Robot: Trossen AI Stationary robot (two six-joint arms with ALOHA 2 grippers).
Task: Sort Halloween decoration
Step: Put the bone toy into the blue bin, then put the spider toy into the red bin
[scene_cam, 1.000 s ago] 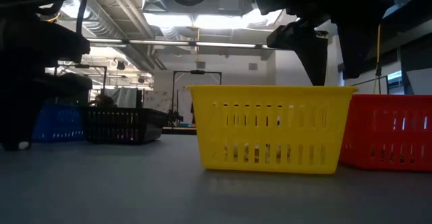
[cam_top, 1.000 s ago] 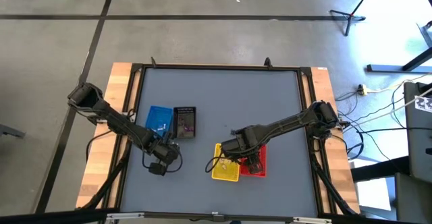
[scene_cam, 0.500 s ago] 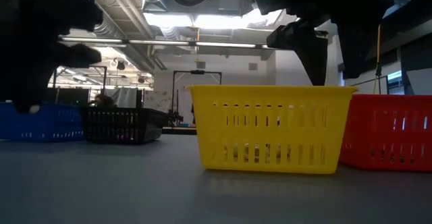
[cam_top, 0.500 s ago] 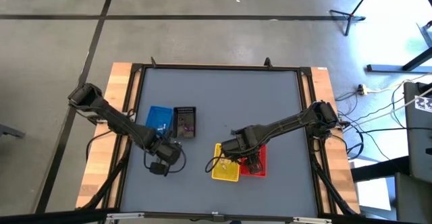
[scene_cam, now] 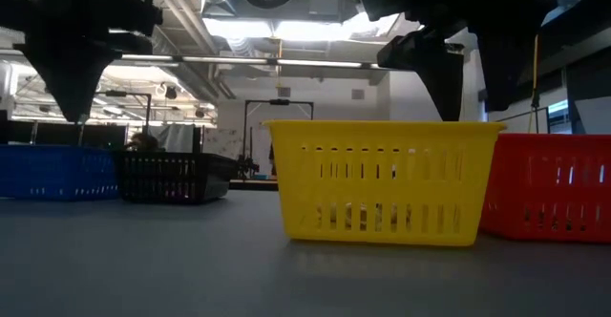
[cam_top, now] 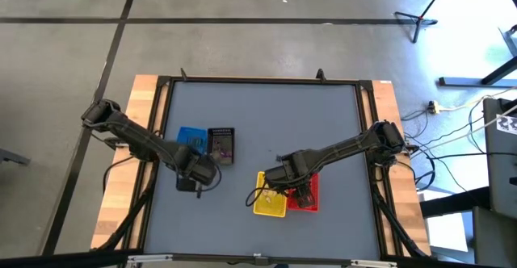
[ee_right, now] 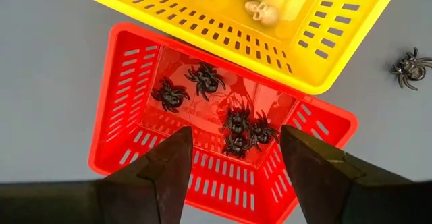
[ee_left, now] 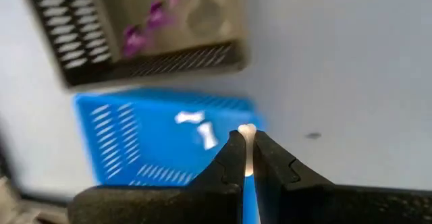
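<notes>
My left gripper (ee_left: pixel 247 158) is shut on a small white trinket (ee_left: pixel 247 131), one of the Halloween decorations. It hangs above the near edge of the blue basket (cam_top: pixel 189 137), which holds white pieces (ee_left: pixel 197 124). In the low view the left gripper (scene_cam: pixel 78 115) points down, well above the table. My right gripper (ee_right: pixel 236 173) stands open over the red basket (ee_right: pixel 142 96), which holds several black spiders (ee_right: pixel 237 126). Tan skulls (ee_right: pixel 260 9) lie in the yellow basket (cam_top: pixel 269 197). One black spider (ee_right: pixel 409 67) lies loose on the table. My left gripper pinches the white trinket between its two fingertips; only the trinket's rounded end (ee_left: pixel 247 131) shows past them. The fingers come from above, pointing steeply down. The trinket is lifted clear of the table.
A black basket (cam_top: pixel 220 145) with purple pieces (ee_left: pixel 152 18) stands right of the blue one. Yellow and red baskets sit side by side near the table's middle front. The grey table (cam_top: pixel 266 115) lies bare toward its far edge, inside a raised black frame.
My left gripper has risen from near the table and moved toward the far edge, over the blue basket's near edge. It has tipped to point more steeply down, staying shut on the white trinket, which is lifted clear.
</notes>
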